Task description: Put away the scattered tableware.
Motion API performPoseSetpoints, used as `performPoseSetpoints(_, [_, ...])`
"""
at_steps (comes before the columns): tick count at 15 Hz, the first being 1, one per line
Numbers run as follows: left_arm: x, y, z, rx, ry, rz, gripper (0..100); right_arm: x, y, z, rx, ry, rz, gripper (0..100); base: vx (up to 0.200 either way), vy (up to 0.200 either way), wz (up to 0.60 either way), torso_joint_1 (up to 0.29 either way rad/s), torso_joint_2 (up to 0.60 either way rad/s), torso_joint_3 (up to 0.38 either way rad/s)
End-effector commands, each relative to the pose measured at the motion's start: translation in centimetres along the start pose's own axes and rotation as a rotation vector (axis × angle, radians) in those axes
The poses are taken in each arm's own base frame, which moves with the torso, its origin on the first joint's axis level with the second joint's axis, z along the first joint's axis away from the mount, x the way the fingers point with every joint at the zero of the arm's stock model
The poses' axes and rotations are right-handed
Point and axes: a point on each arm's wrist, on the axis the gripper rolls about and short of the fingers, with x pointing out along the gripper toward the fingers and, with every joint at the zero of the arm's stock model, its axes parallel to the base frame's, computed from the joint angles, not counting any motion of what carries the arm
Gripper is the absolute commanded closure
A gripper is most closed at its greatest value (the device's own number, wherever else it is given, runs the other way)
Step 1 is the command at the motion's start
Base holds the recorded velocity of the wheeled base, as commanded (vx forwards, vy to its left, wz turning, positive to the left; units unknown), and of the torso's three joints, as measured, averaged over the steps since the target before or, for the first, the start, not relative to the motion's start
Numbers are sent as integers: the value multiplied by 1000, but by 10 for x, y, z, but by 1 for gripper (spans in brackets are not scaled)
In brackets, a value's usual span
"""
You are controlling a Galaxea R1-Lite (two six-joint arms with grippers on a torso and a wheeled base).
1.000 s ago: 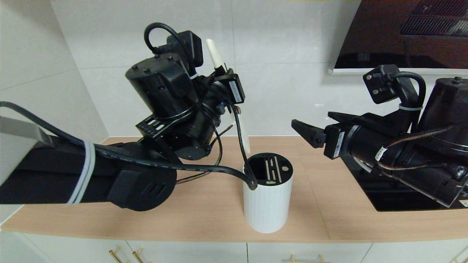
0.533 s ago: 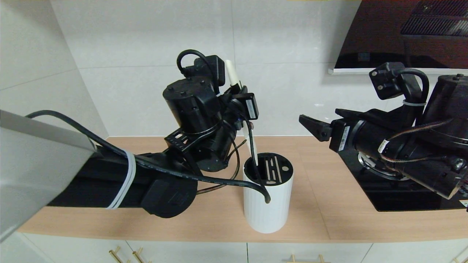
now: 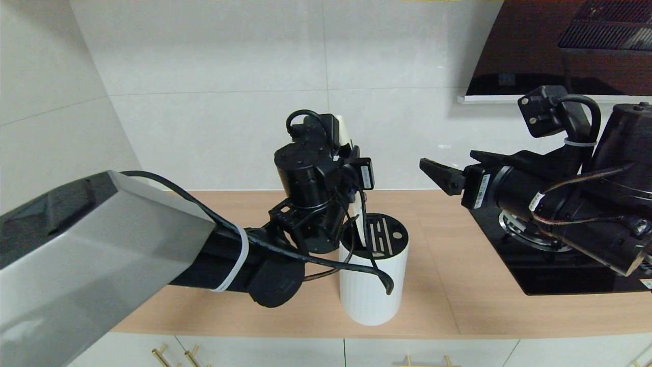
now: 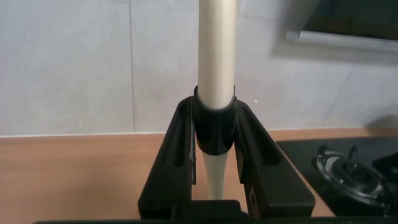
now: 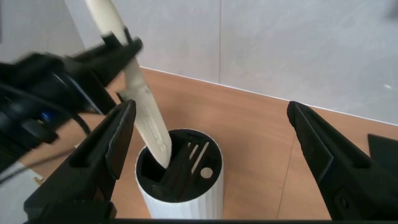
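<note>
I can read no text, number or sign from my station. Left-arm sticker (image 3: 368,175): a white label on the housing behind the left gripper (image 4: 215,121), bearing fine dark print too small for me to make out. Right-arm sticker (image 3: 479,191): a white label on the housing behind the right gripper (image 5: 210,112), also printed and equally illegible to me.
</note>
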Motion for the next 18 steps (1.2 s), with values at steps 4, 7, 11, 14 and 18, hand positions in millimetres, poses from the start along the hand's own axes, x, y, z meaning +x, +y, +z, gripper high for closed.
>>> performPoseSetpoints(4, [3, -10, -22, 14, 31, -9, 100, 1, 0, -2, -1, 5, 1, 0, 0, 0, 0, 0, 0, 0])
performPoseSetpoints(7, [3, -13, -31, 22, 48, -9, 100, 0, 0, -2, -1, 5, 1, 0, 0, 0, 0, 0, 0, 0])
performPoseSetpoints(11, [3, -16, -56, 55, 95, 2, 100, 0, 0, -2, -1, 7, 0, 0, 0, 0, 0, 0, 0, 0])
performPoseSetpoints(14, [2, -16, -67, 70, 115, 19, 100, 1, 0, -3, -2, 11, 0, 0, 0, 0, 0, 0, 0, 0])
performPoseSetpoints(18, [1, -18, -80, 85, 140, 18, 100, 1, 0, -3, -2, 11, 0, 0, 0, 0, 0, 0, 0, 0])
